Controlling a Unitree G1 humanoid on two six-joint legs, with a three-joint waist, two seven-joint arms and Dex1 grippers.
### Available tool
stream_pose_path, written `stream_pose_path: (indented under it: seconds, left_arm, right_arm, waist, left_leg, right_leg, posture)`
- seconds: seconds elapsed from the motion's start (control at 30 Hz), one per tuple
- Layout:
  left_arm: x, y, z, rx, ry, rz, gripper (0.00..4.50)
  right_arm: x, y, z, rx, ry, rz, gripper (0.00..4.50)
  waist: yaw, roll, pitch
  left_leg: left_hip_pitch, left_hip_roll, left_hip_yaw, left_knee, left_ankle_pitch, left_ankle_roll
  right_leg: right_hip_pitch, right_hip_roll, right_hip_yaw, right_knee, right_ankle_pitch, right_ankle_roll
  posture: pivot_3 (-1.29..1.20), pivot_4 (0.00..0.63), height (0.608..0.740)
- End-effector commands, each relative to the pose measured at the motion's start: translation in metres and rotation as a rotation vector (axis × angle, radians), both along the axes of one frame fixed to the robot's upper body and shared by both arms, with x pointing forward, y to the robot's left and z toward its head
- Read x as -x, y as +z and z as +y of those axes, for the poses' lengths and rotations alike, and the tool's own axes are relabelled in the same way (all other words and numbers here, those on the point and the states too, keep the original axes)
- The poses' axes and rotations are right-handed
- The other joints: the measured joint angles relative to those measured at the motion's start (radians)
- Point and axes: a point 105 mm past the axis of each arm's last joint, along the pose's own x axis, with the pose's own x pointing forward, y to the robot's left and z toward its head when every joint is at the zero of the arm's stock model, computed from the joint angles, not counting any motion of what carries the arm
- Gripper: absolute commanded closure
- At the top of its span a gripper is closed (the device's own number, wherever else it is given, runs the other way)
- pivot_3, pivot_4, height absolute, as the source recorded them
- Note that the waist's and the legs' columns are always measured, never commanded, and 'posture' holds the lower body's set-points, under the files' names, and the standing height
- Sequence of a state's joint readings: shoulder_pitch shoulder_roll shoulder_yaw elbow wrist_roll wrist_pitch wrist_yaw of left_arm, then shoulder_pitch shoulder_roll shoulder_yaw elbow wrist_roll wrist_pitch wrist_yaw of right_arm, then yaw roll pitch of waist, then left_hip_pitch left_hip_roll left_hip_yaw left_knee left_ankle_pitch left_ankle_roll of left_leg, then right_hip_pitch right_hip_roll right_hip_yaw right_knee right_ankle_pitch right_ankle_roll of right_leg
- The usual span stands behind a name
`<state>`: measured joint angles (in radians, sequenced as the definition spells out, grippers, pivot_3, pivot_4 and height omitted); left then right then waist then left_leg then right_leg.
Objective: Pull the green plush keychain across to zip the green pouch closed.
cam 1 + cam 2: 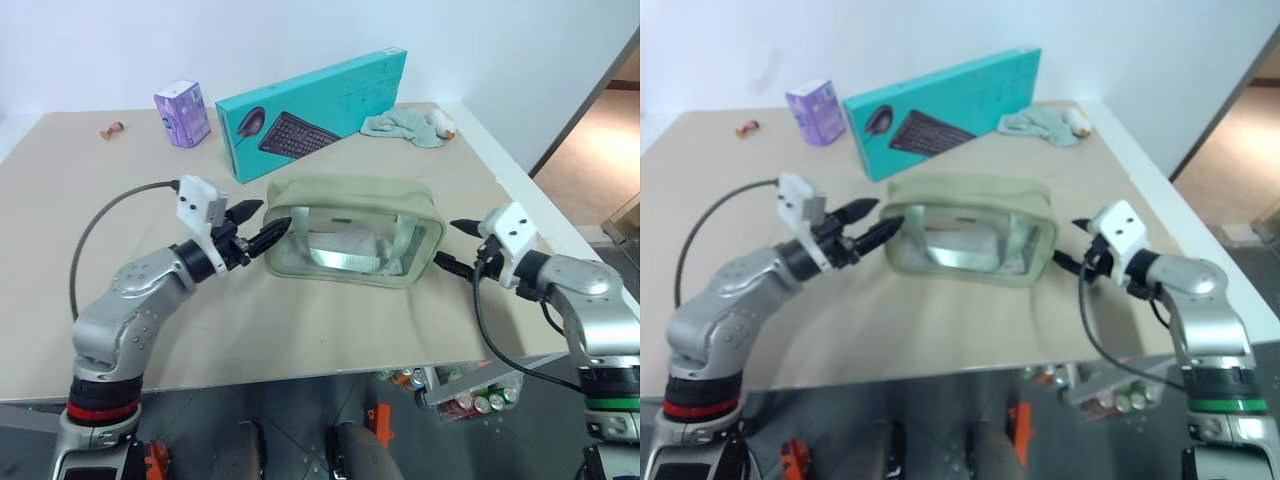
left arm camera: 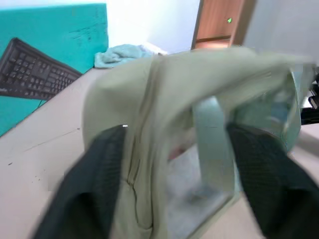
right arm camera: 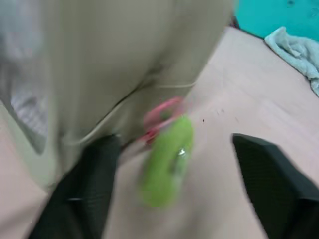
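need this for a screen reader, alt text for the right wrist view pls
A lime-green plush keychain on a pink ring hangs at the end of the green pouch, between the open right gripper's black fingers, above the tan table.

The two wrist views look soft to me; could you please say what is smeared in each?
Right wrist view: the green plush keychain and pouch are motion-smeared. Left wrist view: the fingers and pouch blur, while the keyboard box stays fairly crisp.
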<state>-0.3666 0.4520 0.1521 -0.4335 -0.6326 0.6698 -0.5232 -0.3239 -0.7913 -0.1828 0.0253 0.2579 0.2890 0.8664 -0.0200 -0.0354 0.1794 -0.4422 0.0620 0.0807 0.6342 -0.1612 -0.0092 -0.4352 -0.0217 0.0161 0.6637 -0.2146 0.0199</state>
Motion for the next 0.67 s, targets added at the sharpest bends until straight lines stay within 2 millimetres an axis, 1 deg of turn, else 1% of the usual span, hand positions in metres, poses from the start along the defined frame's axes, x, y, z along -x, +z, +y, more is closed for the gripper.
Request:
stream_pose_path:
  seconds: [0.03, 0.13, 0.23, 0.3, 0.37, 0.47, 0.57, 0.67]
  left_arm:
    - [0.015, 0.002, 0.024, -0.061, 0.058, -0.076, 0.02]
    - [0.022, -0.009, 0.032, -0.082, 0.108, -0.079, 0.02]
    - [0.026, -0.022, 0.032, -0.113, 0.136, -0.078, 0.02]
    - [0.029, -0.033, 0.033, -0.117, 0.166, -0.067, 0.02]
    - [0.036, -0.045, 0.029, -0.137, 0.156, -0.056, 0.02]
    - [0.046, -0.062, 0.024, -0.158, 0.144, -0.023, 0.02]
    - [0.048, -0.074, 0.022, -0.173, 0.145, 0.004, 0.02]
    - [0.047, -0.079, 0.022, -0.199, 0.15, 0.013, 0.02]
  right_arm:
    - [0.014, 0.013, -0.017, -0.064, -0.048, -0.012, 0.0]
    - [0.019, 0.008, -0.016, -0.127, -0.079, -0.003, 0.0]
    - [0.022, 0.002, -0.009, -0.156, -0.085, -0.003, 0.0]
    - [0.027, -0.001, 0.001, -0.178, -0.064, -0.004, 0.0]
    - [0.034, -0.003, 0.014, -0.226, -0.023, 0.018, 0.0]
    - [0.052, -0.013, 0.038, -0.24, 0.075, 0.074, 0.0]
    - [0.06, -0.022, 0.048, -0.254, 0.093, 0.09, 0.0]
    - [0.062, -0.025, 0.051, -0.271, 0.094, 0.091, 0.0]
  waist:
    - [-0.001, 0.0, 0.0]
    - [-0.001, 0.0, 0.0]
    - [0.0, 0.0, 0.0]
    - [0.0, 0.0, 0.0]
    - [0.0, 0.0, 0.0]
    - [0.0, 0.0, 0.0]
    - [0.0, 0.0, 0.0]
    - [0.0, 0.0, 0.0]
  left_leg:
    - [0.001, 0.0, 0.0, 0.0, 0.0, 0.0]
    - [0.002, 0.001, -0.001, -0.001, -0.001, -0.001]
    - [0.002, 0.001, -0.002, 0.0, 0.0, 0.0]
    - [0.003, 0.0, -0.002, 0.001, 0.0, 0.0]
    - [0.003, 0.0, -0.002, 0.001, 0.0, 0.0]
    - [0.003, 0.0, -0.001, 0.001, 0.0, 0.0]
    - [0.003, 0.0, -0.002, 0.001, -0.001, -0.001]
    - [0.003, 0.0, -0.002, 0.001, -0.001, -0.002]
  right_leg:
    - [0.0, 0.0, 0.0, 0.0, 0.0, 0.0]
    - [0.0, 0.0, 0.001, 0.0, -0.002, -0.003]
    - [0.0, 0.0, 0.0, 0.0, -0.002, -0.005]
    - [0.001, -0.001, 0.001, 0.0, -0.002, -0.005]
    - [0.001, -0.001, 0.001, 0.0, -0.002, -0.005]
    - [0.001, -0.002, 0.002, 0.0, -0.002, -0.005]
    - [0.0, -0.002, 0.002, 0.0, -0.002, -0.005]
    - [-0.001, -0.002, 0.002, 0.0, -0.002, -0.005]
  posture:
    - [0.0, 0.15, 0.74]
    - [0.0, 0.15, 0.74]
    - [0.0, 0.15, 0.74]
    - [0.0, 0.15, 0.74]
    - [0.0, 0.15, 0.74]
    - [0.0, 0.15, 0.74]
    - [0.0, 0.15, 0.74]
    - [0.0, 0.15, 0.74]
